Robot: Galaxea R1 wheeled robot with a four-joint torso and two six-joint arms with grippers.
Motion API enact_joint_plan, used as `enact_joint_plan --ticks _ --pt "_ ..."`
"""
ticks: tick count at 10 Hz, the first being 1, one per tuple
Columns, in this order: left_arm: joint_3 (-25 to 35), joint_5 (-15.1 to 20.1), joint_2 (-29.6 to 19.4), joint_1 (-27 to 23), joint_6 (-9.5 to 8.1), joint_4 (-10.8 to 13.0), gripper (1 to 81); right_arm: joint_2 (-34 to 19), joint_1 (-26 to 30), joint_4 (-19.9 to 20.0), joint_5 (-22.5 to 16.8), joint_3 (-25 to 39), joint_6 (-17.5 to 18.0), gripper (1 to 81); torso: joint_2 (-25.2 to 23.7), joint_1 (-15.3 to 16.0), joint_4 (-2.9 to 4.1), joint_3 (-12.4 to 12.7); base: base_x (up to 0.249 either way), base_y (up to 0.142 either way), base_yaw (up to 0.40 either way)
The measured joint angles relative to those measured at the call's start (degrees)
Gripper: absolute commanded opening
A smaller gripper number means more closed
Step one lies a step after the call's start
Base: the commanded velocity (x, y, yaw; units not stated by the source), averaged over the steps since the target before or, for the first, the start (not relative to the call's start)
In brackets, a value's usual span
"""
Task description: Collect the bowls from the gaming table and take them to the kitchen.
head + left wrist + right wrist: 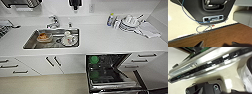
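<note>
Item: green bowls [94,59] in my view, racked in open dishwasher [110,72] below kitchen table [105,40], ahead and right; my right arm nearer; end effector states: cannot tell

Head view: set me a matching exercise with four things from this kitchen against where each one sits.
Things:
1. green bowl
2. white cup
3. stack of plates
4. tap

Places:
A. in the steel sink
B. on the countertop, far right
C. in the open dishwasher
D. on the counter behind the sink

Pairs: 1-C, 2-A, 3-B, 4-D
</note>
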Motion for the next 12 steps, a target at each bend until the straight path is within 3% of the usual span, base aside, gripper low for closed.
enact_joint_plan --ticks 3,6,9,12 --pt "0.0 -0.05 -0.02 0.0 0.0 0.0 81.1 1.16 -13.03 -1.94 2.07 -1.55 -0.63 81.1 -0.09 0.02 0.0 0.0 0.0 0.0 0.0" --pt "-0.06 -0.11 -0.22 0.02 0.06 0.0 81.1 6.44 -23.87 -5.38 6.31 -8.51 -0.91 81.1 -3.94 2.38 0.0 0.02 0.0 0.0 0.0" --pt "-0.06 -0.24 -0.18 0.1 0.1 0.0 81.1 15.35 -30.76 -9.44 9.19 -15.7 -1.13 81.1 -10.25 6.27 0.0 0.04 0.0 0.0 0.0" --pt "-0.11 -0.22 -0.18 0.21 0.17 0.02 81.1 20.25 -34.23 -11.14 9.55 -22.49 -1.6 81.1 -16.59 10.19 0.0 0.09 0.0 0.0 0.0"
